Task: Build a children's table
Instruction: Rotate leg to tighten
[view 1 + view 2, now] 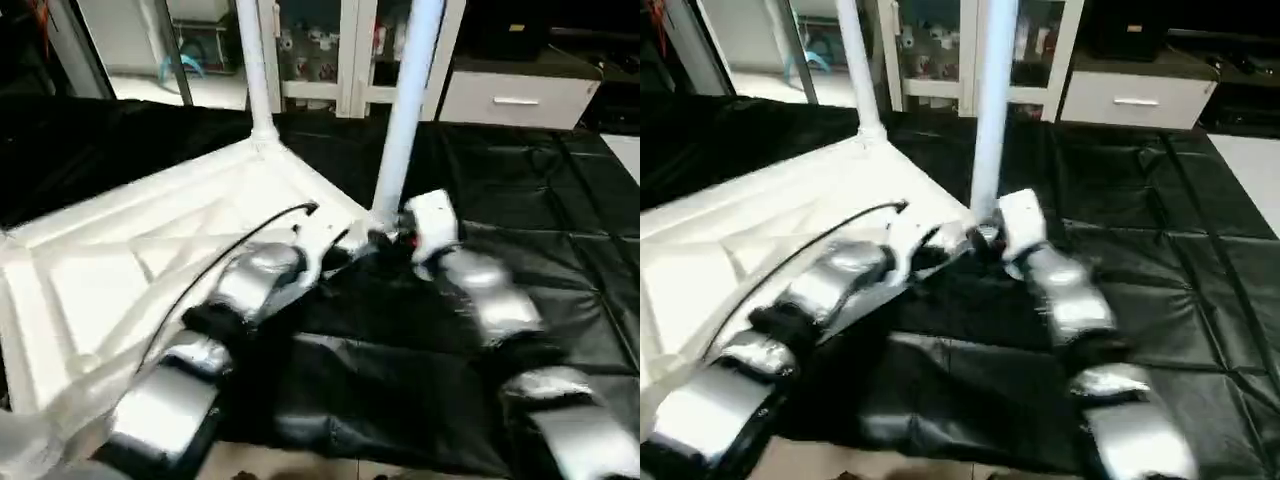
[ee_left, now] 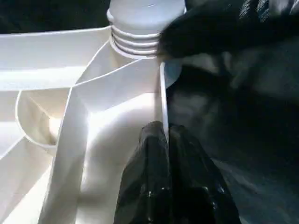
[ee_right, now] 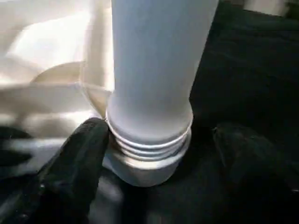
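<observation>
The white tabletop (image 1: 120, 260) lies upside down on a black mat, ribbed underside up. Two white legs stand upright in its corner sockets: a far leg (image 1: 252, 70) and a near leg (image 1: 405, 110). My left gripper (image 2: 163, 128) is shut on the tabletop's thin rim wall (image 2: 162, 93), just beside the near corner. My right gripper (image 3: 163, 140) is open around the base of the near leg (image 3: 154, 70). One finger (image 3: 84, 144) touches the threaded end and the other finger (image 3: 243, 149) stands apart from it. A few thread turns show above the socket (image 3: 145, 170).
The black mat (image 1: 520, 200) covers the floor to the right and front of the tabletop. White cabinets and a drawer unit (image 1: 515, 95) line the back. A black cable (image 1: 220, 255) runs over my left forearm.
</observation>
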`<state>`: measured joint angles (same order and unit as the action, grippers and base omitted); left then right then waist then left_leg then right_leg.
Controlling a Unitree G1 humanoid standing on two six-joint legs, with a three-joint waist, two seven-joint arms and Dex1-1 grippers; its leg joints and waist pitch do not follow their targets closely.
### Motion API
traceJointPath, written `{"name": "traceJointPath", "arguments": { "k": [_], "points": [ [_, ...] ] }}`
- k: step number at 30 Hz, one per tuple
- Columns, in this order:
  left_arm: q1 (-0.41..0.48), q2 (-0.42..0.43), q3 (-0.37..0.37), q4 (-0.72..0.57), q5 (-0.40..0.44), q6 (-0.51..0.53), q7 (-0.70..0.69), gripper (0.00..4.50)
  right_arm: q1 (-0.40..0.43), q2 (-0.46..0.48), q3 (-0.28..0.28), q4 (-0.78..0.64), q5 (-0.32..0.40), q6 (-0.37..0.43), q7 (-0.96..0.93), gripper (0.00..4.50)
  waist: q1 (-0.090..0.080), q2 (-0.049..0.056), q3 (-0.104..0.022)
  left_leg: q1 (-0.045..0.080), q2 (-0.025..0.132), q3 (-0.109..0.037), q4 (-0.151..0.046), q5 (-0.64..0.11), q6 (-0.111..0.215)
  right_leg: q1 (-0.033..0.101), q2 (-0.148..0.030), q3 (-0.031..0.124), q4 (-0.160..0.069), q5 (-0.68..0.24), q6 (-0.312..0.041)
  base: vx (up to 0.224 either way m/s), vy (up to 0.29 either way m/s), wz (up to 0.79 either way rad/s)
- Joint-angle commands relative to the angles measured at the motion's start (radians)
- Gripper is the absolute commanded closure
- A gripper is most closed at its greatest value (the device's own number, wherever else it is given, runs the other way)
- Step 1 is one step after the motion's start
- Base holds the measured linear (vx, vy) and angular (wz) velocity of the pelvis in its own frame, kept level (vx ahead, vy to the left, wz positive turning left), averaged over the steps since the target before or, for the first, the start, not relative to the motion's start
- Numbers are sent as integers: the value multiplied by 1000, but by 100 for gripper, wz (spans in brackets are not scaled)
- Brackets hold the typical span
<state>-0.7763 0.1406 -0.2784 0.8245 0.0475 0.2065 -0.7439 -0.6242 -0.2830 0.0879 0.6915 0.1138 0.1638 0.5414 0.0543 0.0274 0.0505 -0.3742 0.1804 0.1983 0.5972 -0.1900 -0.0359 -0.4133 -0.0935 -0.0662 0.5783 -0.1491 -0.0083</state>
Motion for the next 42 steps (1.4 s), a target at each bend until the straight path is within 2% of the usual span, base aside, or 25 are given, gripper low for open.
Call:
{"name": "traceJointPath", "arguments": {
  "k": [1,2,3,4,5,6,7,8,9,12,13,15,17,19,21,22,24,26,29,32,33,39,40,42],
  "points": [
    [55,47,-58,-26,8,26,-131,450,20,-69,23,-75,19,-2,150,69,13,-17,-71,12,46,-17,-66,-166,113,60,-60,35,-49,-160,-273,0,0,0],
    [55,47,-58,-26,8,26,-131,450,20,-69,23,-75,19,-2,150,69,15,-17,-69,13,48,-18,-68,-181,103,59,-59,34,-51,-187,-269,0,0,0],
    [87,90,-98,-83,2,-1,-243,450,39,-122,48,-98,10,-36,239,69,18,-4,-68,17,50,-19,-70,-195,93,55,-61,35,-53,-204,-266,0,0,0],
    [109,119,-124,-127,-4,-25,-313,450,49,-149,58,-111,8,-45,286,69,17,-12,-67,15,53,-19,-72,-221,80,57,-59,34,-56,-229,-259,0,0,0],
    [110,120,-125,-130,-4,-25,-318,450,50,-150,59,-112,8,-45,289,69,17,-10,-66,15,53,-18,-74,-230,71,55,-58,36,-54,-232,-256,0,0,0],
    [128,160,-154,-193,-8,-20,-398,450,68,-191,80,-147,15,-37,384,69,17,-8,-66,17,55,-20,-75,-237,65,53,-60,36,-53,-234,-257,0,0,0],
    [129,172,-161,-213,-7,-11,-419,450,73,-207,90,-164,19,-28,423,69,19,-10,-65,18,57,-20,-77,-245,62,55,-57,36,-52,-234,-255,0,0,0],
    [129,179,-164,-226,-8,-2,-430,450,78,-220,102,-177,21,-20,457,69,19,-10,-64,19,57,-18,-77,-245,61,52,-55,37,-51,-234,-257,0,0,0],
    [131,182,-163,-238,-8,9,-437,450,84,-230,112,-190,22,-9,484,69,23,-3,-65,22,57,-19,-77,-247,56,51,-57,37,-50,-235,-259,0,0,0],
    [131,186,-157,-257,-13,29,-449,450,91,-244,135,-216,24,8,541,69,32,-7,-66,23,56,-17,-76,-241,43,51,-57,40,-50,-223,-263,0,0,0],
    [136,189,-158,-275,-20,42,-459,450,88,-246,150,-218,21,12,565,69,36,-4,-67,22,55,-19,-76,-230,42,53,-58,40,-47,-209,-264,0,0,0],
    [144,195,-162,-297,-28,52,-471,450,82,-243,159,-214,13,10,574,69,35,-2,-68,20,55,-19,-75,-220,43,53,-58,40,-46,-191,-269,0,0,0],
    [147,200,-167,-308,-29,55,-479,450,77,-242,166,-211,6,7,577,69,34,-5,-70,19,53,-19,-74,-211,47,55,-58,39,-45,-176,-271,0,0,0],
    [154,200,-169,-326,-31,65,-486,450,68,-238,178,-195,-11,0,581,96,34,-6,-69,19,53,-18,-74,-212,47,54,-58,39,-46,-185,-270,0,0,0],
    [155,198,-168,-329,-25,70,-485,450,60,-234,184,-180,-21,-3,582,96,33,-7,-68,19,52,-18,-73,-218,46,53,-57,38,-48,-203,-267,0,0,0],
    [156,198,-168,-330,-25,70,-485,450,60,-234,184,-180,-20,-2,582,96,33,-7,-68,19,52,-19,-75,-221,43,54,-57,38,-49,-214,-262,0,0,0],
    [160,201,-162,-344,-29,82,-483,450,56,-231,181,-181,-8,9,597,131,31,-13,-67,20,53,-19,-75,-227,41,53,-57,39,-51,-227,-257,0,0,0],
    [162,203,-161,-348,-29,85,-480,450,55,-231,180,-180,-4,14,607,140,32,-10,-68,21,53,-19,-75,-225,43,53,-57,39,-50,-231,-256,0,0,0],
    [170,205,-161,-358,-30,94,-474,450,55,-232,184,-179,-6,14,613,173,33,-13,-69,19,53,-19,-73,-202,49,54,-58,39,-47,-210,-259,0,0,0],
    [177,206,-159,-370,-34,103,-472,450,55,-231,184,-177,-3,12,615,187,32,-12,-68,19,52,-19,-73,-203,52,53,-58,39,-49,-220,-258,0,0,0],
    [182,208,-159,-380,-36,110,-473,450,55,-230,185,-173,-1,9,618,187,33,-7,-68,19,52,-20,-73,-205,50,53,-58,39,-48,-222,-258,0,0,0],
    [190,217,-161,-385,-34,113,-481,450,58,-225,184,-172,-3,10,622,194,30,-8,-69,19,51,-19,-73,-209,48,55,-56,38,-48,-214,-260,0,0,0],
    [193,219,-159,-389,-34,118,-482,450,66,-226,183,-184,1,15,628,194,30,-13,-69,19,52,-19,-73,-205,50,55,-57,38,-48,-213,-260,0,0,0],
    [195,220,-157,-393,-35,122,-480,450,73,-229,183,-191,4,18,634,194,30,-11,-69,19,52,-19,-72,-202,52,54,-56,39,-47,-211,-260,0,0,0]
  ]
}}
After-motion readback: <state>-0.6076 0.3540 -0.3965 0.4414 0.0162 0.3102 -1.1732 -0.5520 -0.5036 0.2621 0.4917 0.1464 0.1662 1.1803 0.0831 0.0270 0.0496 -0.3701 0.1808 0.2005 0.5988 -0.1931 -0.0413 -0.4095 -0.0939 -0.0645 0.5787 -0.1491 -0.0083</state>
